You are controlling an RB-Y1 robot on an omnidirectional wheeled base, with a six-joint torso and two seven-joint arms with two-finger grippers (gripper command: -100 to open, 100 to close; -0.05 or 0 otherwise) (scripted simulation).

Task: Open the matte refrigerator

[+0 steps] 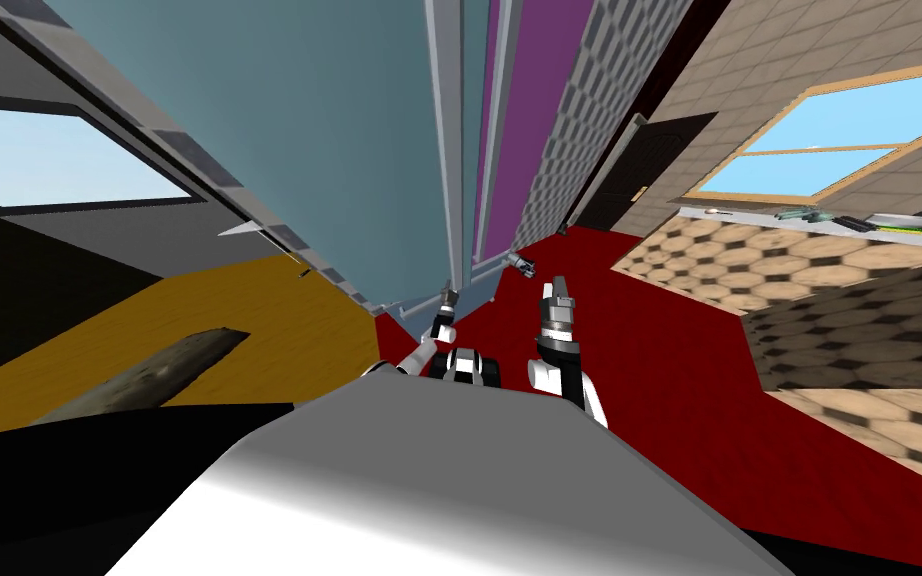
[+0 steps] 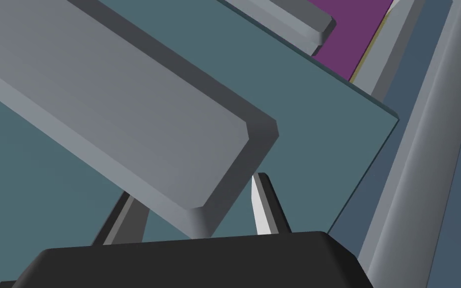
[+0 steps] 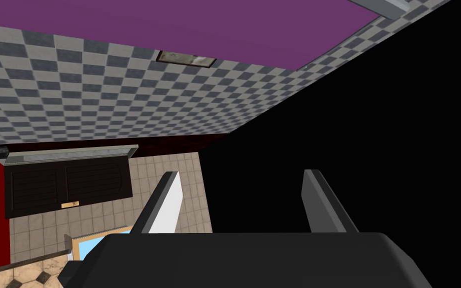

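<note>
The refrigerator (image 1: 329, 130) stands straight ahead, its flat, dull blue-grey front rising large and slanted with the camera. A long grey bar handle (image 1: 442, 150) runs up the refrigerator's front, close to the side next to the purple door (image 1: 524, 120). The left end effector (image 1: 446, 296) is at the lower end of that handle, low on the refrigerator. Seen from the left wrist, the handle's squared end lies between the two fingers (image 2: 263, 210), which stand open around it. One finger is partly hidden behind the bar. The other finger sits right against the corner of the bar's end. Past the handle, the edge of the refrigerator door (image 2: 314, 130) shows as a thin line. Whether that edge stands off the refrigerator's body cannot be told. The right end effector (image 1: 558, 290) hangs over the red floor (image 1: 669, 350), to the purple-door side of the refrigerator and apart from it, with its fingers (image 3: 167, 205) spread wide and nothing between them. Well away from the refrigerator on that same side, a counter (image 1: 799, 215) runs beneath a window (image 1: 849, 130).
</note>
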